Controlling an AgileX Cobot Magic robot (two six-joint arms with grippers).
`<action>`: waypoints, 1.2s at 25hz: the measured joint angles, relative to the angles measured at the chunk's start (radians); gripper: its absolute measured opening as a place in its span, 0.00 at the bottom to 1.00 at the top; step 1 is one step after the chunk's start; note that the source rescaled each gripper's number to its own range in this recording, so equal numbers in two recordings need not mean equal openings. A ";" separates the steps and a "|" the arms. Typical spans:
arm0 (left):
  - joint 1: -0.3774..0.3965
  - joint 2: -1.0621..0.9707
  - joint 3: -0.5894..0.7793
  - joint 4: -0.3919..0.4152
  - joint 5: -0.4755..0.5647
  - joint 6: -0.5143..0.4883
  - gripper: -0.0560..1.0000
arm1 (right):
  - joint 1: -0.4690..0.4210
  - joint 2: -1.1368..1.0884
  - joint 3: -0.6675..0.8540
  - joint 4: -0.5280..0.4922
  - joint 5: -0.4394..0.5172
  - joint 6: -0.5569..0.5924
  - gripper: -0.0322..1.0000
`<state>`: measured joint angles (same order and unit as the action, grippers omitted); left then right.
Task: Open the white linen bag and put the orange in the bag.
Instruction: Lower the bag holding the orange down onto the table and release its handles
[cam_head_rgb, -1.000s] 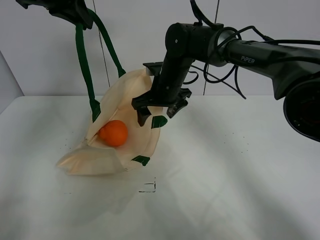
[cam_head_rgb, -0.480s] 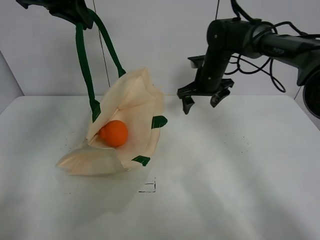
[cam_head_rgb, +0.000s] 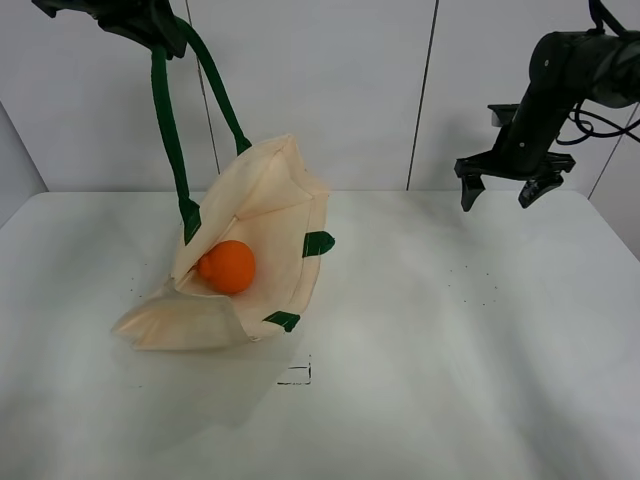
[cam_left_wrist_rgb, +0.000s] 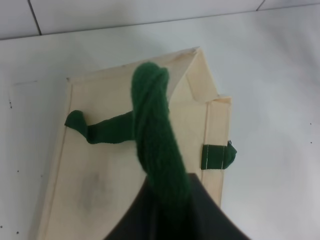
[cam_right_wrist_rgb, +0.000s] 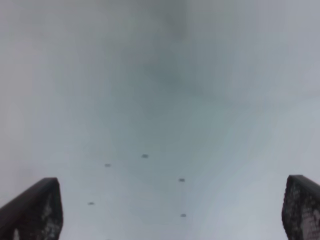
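The white linen bag (cam_head_rgb: 262, 235) lies on the table's left side with its mouth held open. The orange (cam_head_rgb: 227, 266) rests inside the opening. My left gripper (cam_head_rgb: 150, 22) is high at the top left, shut on the bag's dark green handle (cam_head_rgb: 168, 120), which hangs taut down to the bag. In the left wrist view the handle (cam_left_wrist_rgb: 157, 145) runs into my jaws above the bag (cam_left_wrist_rgb: 125, 165). My right gripper (cam_head_rgb: 500, 192) is open and empty, up at the right, far from the bag. The right wrist view shows its fingertips (cam_right_wrist_rgb: 35, 210) wide apart over bare table.
The white table (cam_head_rgb: 450, 350) has a small dark square mark (cam_head_rgb: 297, 374) in front of the bag and a few dark specks. A white panelled wall (cam_head_rgb: 340, 90) stands behind.
My right gripper has swung from the bag's mouth far to the right, open and empty. The left gripper, bag and orange have not moved.
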<state>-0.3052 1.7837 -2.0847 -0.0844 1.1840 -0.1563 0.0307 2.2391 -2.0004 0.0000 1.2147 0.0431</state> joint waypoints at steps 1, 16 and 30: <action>0.000 0.000 0.000 0.001 0.000 0.000 0.05 | -0.001 0.001 0.000 0.000 0.000 -0.006 1.00; 0.000 0.000 0.000 0.006 0.000 0.007 0.05 | -0.001 -0.626 0.617 0.012 0.001 -0.043 1.00; 0.000 0.000 0.000 0.006 0.000 0.014 0.05 | -0.001 -1.612 1.327 0.013 -0.072 -0.043 1.00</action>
<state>-0.3052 1.7837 -2.0847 -0.0784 1.1840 -0.1423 0.0293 0.6273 -0.6739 0.0133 1.1430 0.0000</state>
